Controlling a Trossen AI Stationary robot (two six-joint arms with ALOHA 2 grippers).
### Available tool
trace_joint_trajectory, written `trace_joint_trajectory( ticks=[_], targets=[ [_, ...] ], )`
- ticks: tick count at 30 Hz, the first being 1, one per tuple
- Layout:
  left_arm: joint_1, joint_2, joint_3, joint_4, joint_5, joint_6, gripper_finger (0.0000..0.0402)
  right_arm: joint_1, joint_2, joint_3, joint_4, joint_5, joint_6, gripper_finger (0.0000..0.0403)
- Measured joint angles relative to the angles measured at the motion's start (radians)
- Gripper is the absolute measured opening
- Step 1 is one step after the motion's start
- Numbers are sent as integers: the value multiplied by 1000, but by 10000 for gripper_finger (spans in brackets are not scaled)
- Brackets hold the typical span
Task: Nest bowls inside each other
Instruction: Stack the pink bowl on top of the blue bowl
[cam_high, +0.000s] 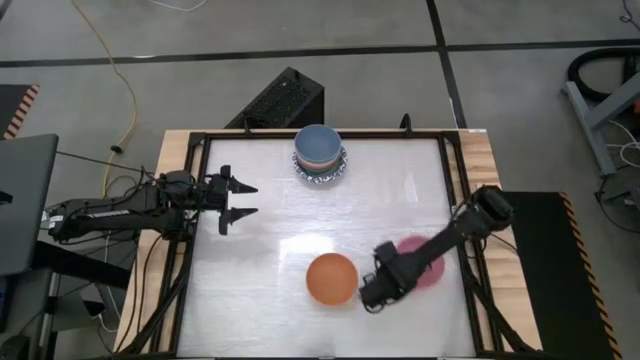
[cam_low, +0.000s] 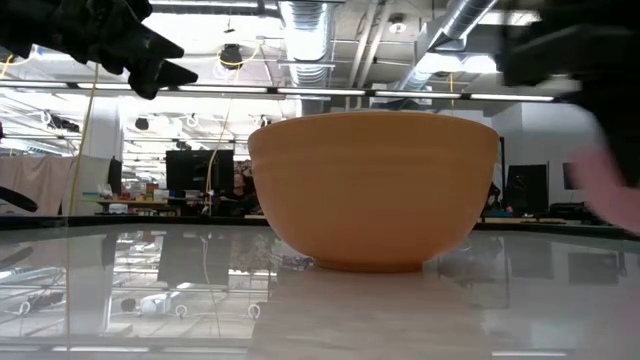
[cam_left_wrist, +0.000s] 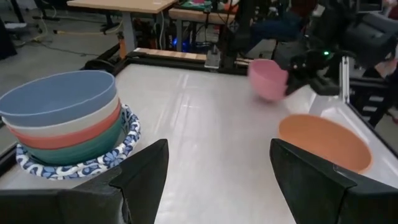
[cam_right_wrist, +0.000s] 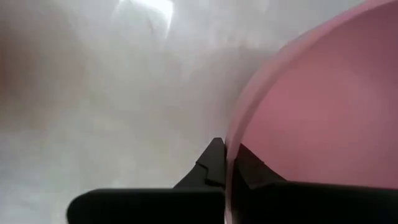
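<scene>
The pink bowl (cam_right_wrist: 323, 93) sits at the right of the right wrist view with its rim pinched between the fingers of the right gripper (cam_right_wrist: 227, 163), one finger inside the wall and one outside, a hold that suits carrying a thin-walled bowl by its edge. In the high view the same bowl shows as a pink blur in the lower right of the frame, partly under the right arm, and the left wrist view shows it raised off the table (cam_high: 270, 230), so it is probably being carried toward a place to nest. Just left of it in the high view, at lower centre, the orange bowl (cam_high: 331, 278) stands upright and alone on the table; it fills the middle of the low view, mouth up, ready either to receive the pink one or to be picked up itself. At upper centre of the high view stands the stack of nested bowls (cam_high: 320, 153), blue on top, with cream, red and teal showing beneath in the left wrist view and blue-patterned rims at the base. The left gripper (cam_high: 240, 200) hovers at the centre left of the high view, fingers spread apart and holding nothing, waiting clear of the work.
</scene>
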Motion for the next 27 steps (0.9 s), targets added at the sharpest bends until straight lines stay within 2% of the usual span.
trace_joint_trajectory(
  ticks=[7,11,16,27],
  targets=[
    [0,0,0,1,-38,-65,270,-209,0,107,-192,242,-397,8],
    [0,0,0,0,-58,-94,270,-337,-1,179,-215,352,-651,8],
    [0,0,0,0,-80,-106,270,-488,-1,257,-140,449,-990,8],
    [0,0,0,-11,-83,-108,270,-743,-1,414,196,526,-1680,8]
  ],
)
